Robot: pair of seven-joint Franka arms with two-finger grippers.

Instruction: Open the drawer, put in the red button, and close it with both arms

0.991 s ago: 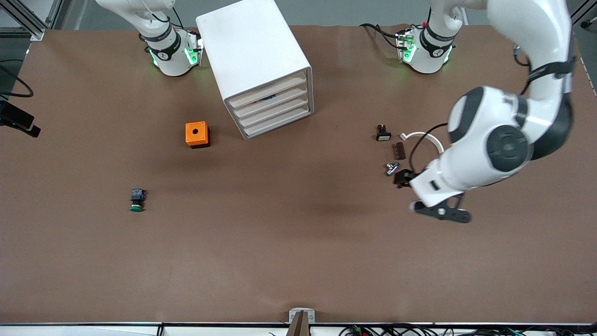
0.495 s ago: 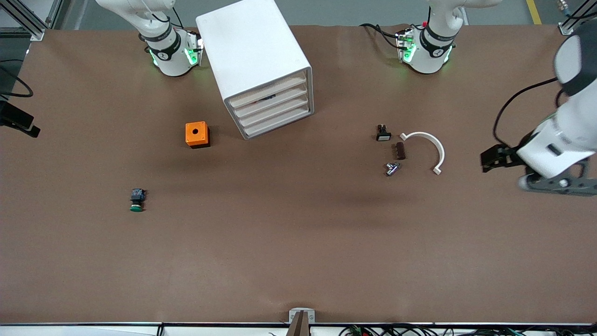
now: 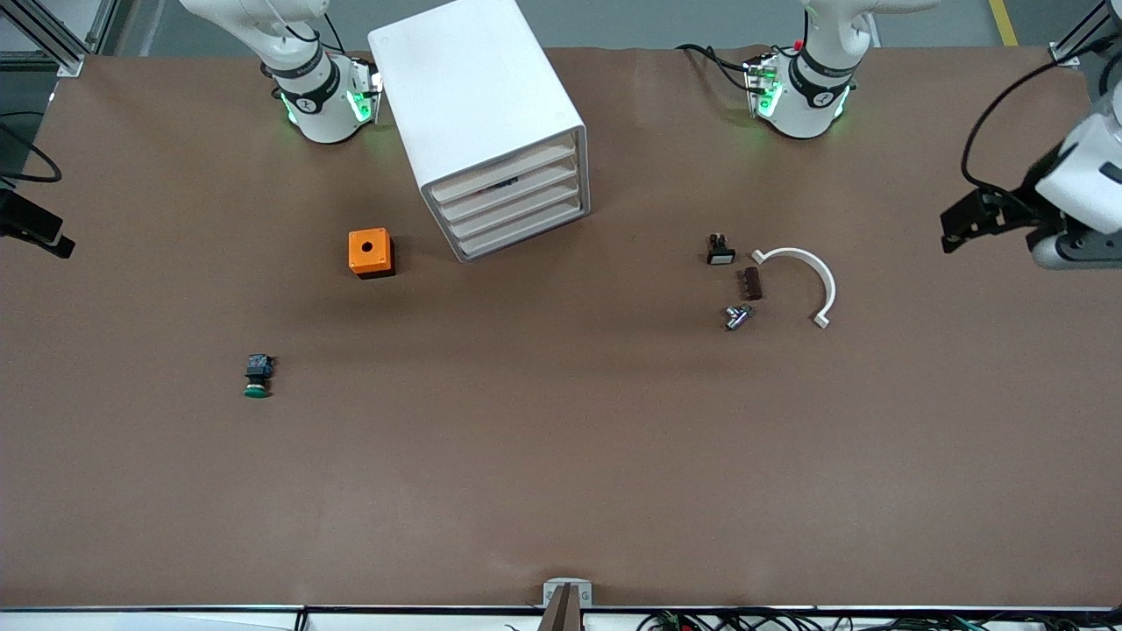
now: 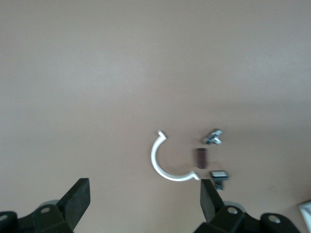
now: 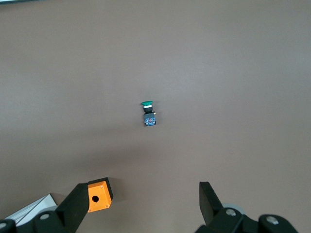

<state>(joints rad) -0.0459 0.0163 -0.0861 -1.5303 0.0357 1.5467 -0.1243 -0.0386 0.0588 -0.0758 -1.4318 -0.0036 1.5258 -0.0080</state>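
The white cabinet [image 3: 478,105] stands near the arms' bases, its four cream drawer fronts all pushed in; the top drawer [image 3: 502,169] is shut. No red button shows in any view. My left gripper [image 3: 1074,252] hangs in the air at the left arm's end of the table; in the left wrist view [image 4: 145,204] it is open and empty, with the small parts in view. My right gripper is at the left edge of the front view; in the right wrist view [image 5: 141,204] it is open and empty, high above the table.
A green-capped button [image 3: 256,377] [image 5: 148,112] lies toward the right arm's end. An orange box with a hole [image 3: 370,252] [image 5: 99,195] sits beside the cabinet. A white C-shaped clip [image 3: 802,272] [image 4: 165,162], a black switch [image 3: 720,251], a brown piece [image 3: 751,283] and a metal part [image 3: 736,315] lie together.
My left arm has swung away from the small parts, out to the left arm's end of the table and closer to the bases. The right arm has not moved.
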